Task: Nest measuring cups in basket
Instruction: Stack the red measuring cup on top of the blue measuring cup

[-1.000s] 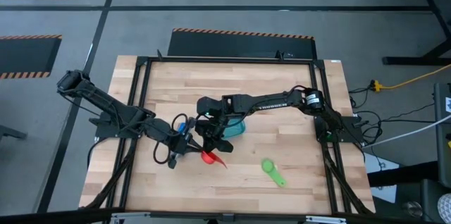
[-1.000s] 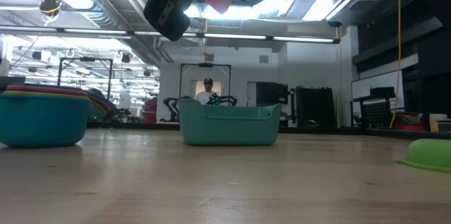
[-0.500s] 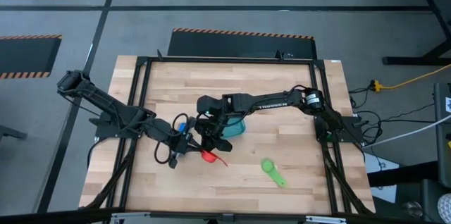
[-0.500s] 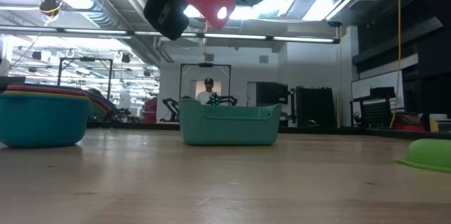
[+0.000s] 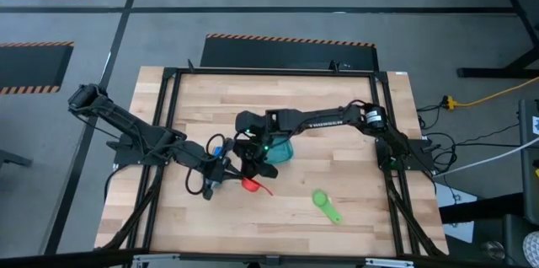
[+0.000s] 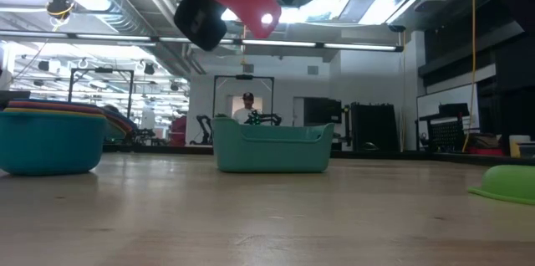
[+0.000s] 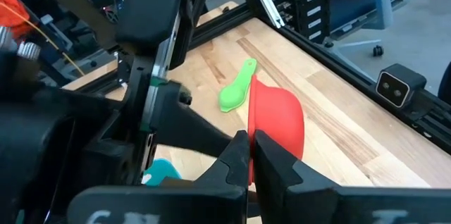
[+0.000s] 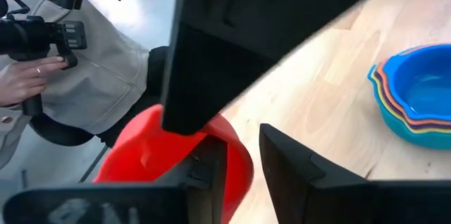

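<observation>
Got the red cup (image 7: 276,120) pinched by its edge in my left pincer (image 7: 248,155), held well above the tabletop (image 5: 337,125). My right pincer (image 8: 243,160) sits right at it with fingers apart, letting go after a handoff. The basket (image 6: 272,146) is just right of us, and the green cup (image 5: 324,202) lies near the front, waiting.

Over the table (image 5: 337,112), both end effectors meet at the red cup (image 5: 250,184); green cup (image 5: 325,203) lies apart.
</observation>
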### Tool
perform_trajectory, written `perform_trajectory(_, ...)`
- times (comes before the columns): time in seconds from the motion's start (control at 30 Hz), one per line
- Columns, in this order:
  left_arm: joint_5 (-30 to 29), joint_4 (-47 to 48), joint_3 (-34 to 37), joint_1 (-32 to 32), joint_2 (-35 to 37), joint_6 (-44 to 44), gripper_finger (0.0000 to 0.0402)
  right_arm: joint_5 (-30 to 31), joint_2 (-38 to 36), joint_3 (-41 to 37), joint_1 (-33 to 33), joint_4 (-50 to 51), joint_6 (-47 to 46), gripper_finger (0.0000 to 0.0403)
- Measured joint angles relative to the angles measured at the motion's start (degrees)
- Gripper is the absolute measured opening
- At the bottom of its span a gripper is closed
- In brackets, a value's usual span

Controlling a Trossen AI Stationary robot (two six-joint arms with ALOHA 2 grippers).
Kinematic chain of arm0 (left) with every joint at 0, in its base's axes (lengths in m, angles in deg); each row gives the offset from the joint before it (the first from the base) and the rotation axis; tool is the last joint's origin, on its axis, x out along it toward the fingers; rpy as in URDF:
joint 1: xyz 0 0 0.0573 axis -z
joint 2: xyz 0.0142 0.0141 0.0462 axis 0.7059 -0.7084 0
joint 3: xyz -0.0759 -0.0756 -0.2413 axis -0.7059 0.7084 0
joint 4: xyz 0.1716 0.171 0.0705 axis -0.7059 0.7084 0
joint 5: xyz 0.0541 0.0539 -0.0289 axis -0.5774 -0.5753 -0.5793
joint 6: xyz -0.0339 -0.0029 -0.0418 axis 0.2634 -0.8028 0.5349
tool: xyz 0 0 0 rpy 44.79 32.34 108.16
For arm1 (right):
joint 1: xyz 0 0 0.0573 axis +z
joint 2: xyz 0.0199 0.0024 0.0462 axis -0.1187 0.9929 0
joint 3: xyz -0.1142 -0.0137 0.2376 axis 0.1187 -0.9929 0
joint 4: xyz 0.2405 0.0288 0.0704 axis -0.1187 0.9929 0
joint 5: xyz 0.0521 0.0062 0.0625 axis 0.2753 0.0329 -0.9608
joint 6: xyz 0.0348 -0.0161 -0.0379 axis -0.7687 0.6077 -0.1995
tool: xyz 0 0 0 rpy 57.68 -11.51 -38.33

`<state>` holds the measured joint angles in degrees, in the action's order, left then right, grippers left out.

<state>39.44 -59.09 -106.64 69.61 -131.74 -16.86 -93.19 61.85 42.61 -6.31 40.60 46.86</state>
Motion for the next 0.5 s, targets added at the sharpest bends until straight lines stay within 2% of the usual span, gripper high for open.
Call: perform_trajectory(0.5,0.09,0.05,0.02,0.09,-0.05,-0.02,0.0001,0.63,-0.09,0.0,-1.52,2.59,-0.11,0.0089)
